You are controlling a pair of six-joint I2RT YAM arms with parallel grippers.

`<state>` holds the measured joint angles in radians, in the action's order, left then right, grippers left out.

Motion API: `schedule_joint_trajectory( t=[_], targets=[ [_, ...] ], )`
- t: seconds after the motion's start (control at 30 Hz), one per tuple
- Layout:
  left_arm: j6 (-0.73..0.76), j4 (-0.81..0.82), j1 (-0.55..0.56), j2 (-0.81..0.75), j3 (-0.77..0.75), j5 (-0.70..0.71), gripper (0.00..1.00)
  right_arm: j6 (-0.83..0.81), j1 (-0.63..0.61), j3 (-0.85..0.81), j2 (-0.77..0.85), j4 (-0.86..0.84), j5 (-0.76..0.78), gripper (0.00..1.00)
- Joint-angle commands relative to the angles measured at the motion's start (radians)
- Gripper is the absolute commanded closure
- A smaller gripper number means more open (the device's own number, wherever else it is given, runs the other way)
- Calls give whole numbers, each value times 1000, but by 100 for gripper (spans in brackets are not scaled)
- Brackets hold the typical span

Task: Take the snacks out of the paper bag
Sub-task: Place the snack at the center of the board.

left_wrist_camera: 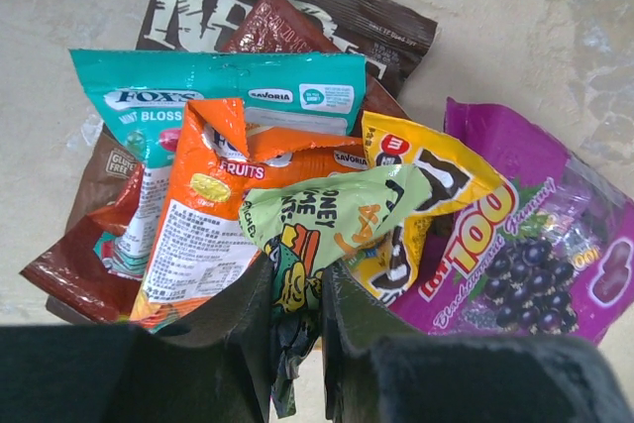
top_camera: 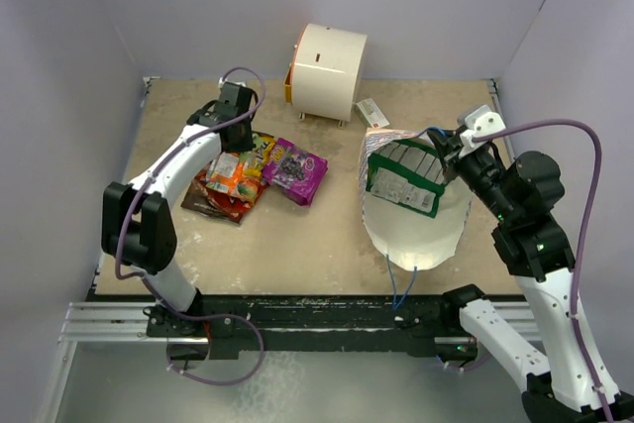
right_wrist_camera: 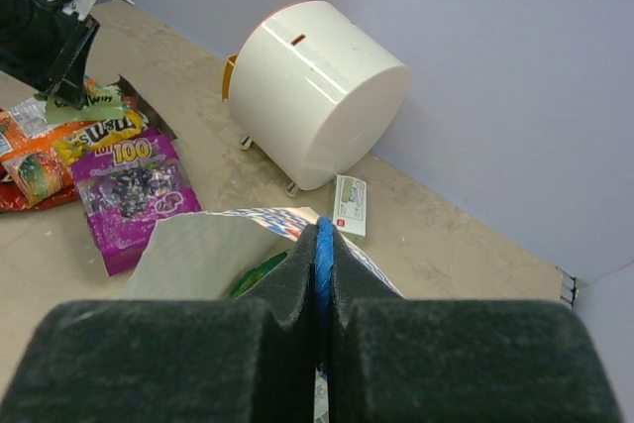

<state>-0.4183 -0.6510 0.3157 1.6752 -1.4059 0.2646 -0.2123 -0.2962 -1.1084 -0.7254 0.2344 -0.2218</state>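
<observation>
In the left wrist view, the left gripper [left_wrist_camera: 297, 289] fills the bottom edge. Its jaws are nipped onto the lower end of a small yellow-green packet [left_wrist_camera: 322, 220], which crumples between them. That packet lies on top of a heap. An orange packet [left_wrist_camera: 213, 220] is just left of it, a teal packet [left_wrist_camera: 198, 96] is above that, and a dark brown chips bag [left_wrist_camera: 287, 7] lies underneath at the top of the frame. A yellow packet [left_wrist_camera: 436, 180] is tucked to the right, and a purple packet [left_wrist_camera: 540, 245] lies at the far right. From above, the heap sits left of centre on the table [top_camera: 297, 245].

In the right wrist view, the right gripper [right_wrist_camera: 323, 245] has its jaws pressed together on a blue string handle [right_wrist_camera: 323, 235] of the paper bag [right_wrist_camera: 198, 255]. In the top view, the bag [top_camera: 416, 235] lies right of centre with its mouth facing up at the camera. A green-and-white packet [top_camera: 403, 180] is inside the opening.

A white cylindrical appliance [top_camera: 327, 71] stands at the upper centre. A small white box [top_camera: 373, 112] lies just to its lower right, near the bag's mouth.
</observation>
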Motion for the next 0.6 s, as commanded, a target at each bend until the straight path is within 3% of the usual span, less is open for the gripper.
schedule_joint_trajectory(
  t=[0.0,0.57],
  targets=[
    [-30,28,-8,33,-38,-8,79,1,-4,-19,6,-61,12,100],
    [-4,-25,-7,-25,-43,37,45,-2,-4,-29,-17,-79,7,100]
  ],
)
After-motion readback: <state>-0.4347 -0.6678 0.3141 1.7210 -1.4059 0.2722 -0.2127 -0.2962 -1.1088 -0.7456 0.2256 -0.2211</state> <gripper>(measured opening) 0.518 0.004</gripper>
